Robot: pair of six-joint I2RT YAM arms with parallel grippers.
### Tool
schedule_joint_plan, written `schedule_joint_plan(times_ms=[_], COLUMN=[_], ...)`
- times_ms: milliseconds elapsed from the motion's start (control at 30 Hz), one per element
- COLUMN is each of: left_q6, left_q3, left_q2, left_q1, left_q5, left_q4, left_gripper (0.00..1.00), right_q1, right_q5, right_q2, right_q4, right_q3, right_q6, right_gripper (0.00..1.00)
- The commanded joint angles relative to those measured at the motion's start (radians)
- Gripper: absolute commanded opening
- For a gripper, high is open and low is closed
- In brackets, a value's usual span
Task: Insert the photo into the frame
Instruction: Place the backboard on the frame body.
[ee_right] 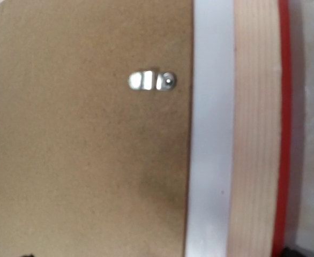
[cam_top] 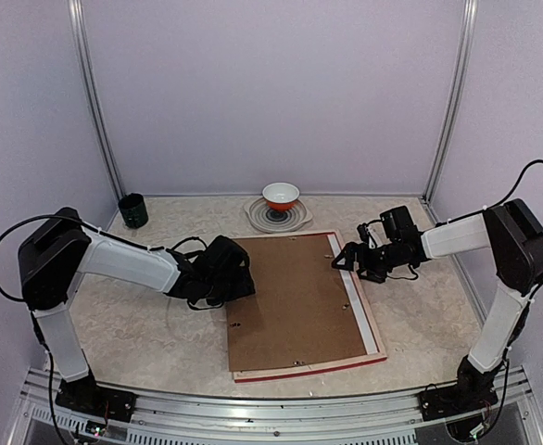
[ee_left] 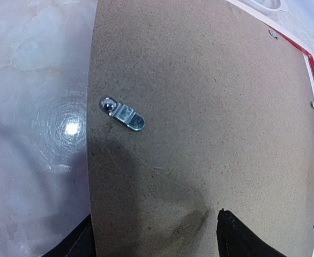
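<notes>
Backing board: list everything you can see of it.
The board is plain brown fibreboard, rectangular, lying flat on the face-down frame. It sits shifted left, baring a white strip and the frame's pale wood on the right. Small metal clips are fixed near its edges. The open left claw straddles its left edge.

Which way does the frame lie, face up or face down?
Face down: the frame shows its pale wood back, the backing board on top.

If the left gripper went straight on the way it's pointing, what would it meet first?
Most likely the brown backing board, near its left edge, beside the metal clip. The left gripper points down at it, jaws apart; the gap is hard to judge.
</notes>
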State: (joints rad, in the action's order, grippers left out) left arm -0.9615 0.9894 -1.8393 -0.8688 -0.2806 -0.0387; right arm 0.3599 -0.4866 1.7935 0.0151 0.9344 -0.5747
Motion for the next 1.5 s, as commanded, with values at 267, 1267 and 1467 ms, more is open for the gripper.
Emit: schedule_joint_plan(times_ms=[267, 1267, 1467], left_q6=[0.09, 0.107, 0.074], left_q3=[0.167, 0.144, 0.094], left_q2=[-0.072, 0.011, 0.063], left_q1=[-0.027, -0.049, -0.004], left_q5=[-0.039, 0.033, 0.132], left_q4=[-0.151, -0.131, -0.102], left_gripper=[0.71, 0.75, 0.76], right_q1=[0.016, -0.003, -0.031], right_q5=[-0.062, -0.135, -0.235], right_q2=[0.019, -0.008, -0.023], right_q4=[0.007, -0.012, -0.135], right_q3=[-0.016, -0.035, -0.09], right_q6=[-0.019, -0.041, -0.084], right_gripper=[0.99, 0.99, 0.99])
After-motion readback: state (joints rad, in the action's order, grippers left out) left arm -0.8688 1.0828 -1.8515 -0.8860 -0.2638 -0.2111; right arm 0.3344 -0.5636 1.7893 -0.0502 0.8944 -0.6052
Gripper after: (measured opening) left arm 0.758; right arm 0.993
